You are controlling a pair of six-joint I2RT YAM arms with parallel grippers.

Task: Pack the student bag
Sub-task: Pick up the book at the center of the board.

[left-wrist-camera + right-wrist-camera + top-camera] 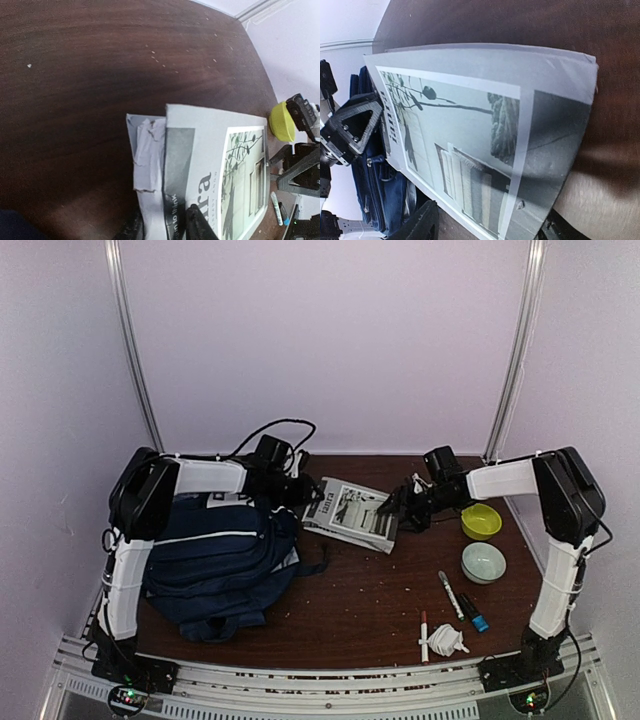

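1. Student bag (215,560) lies at the left of the worktop (370,605), under the left arm
2. Magazine (350,512) lies just beside the bag, between both claws
3. Left claw (307,492) is at the magazine's left end; cannot tell whether it is clamped
4. Right claw (393,510) is at the magazine's right end, fingers apart

Matt navy cloth of the student bag (215,560), dark smooth wood table (370,590) with a soft sheen, matt printed paper booklet (350,512), glossy yellow bowl (481,521), glossy pale bowl (483,562).
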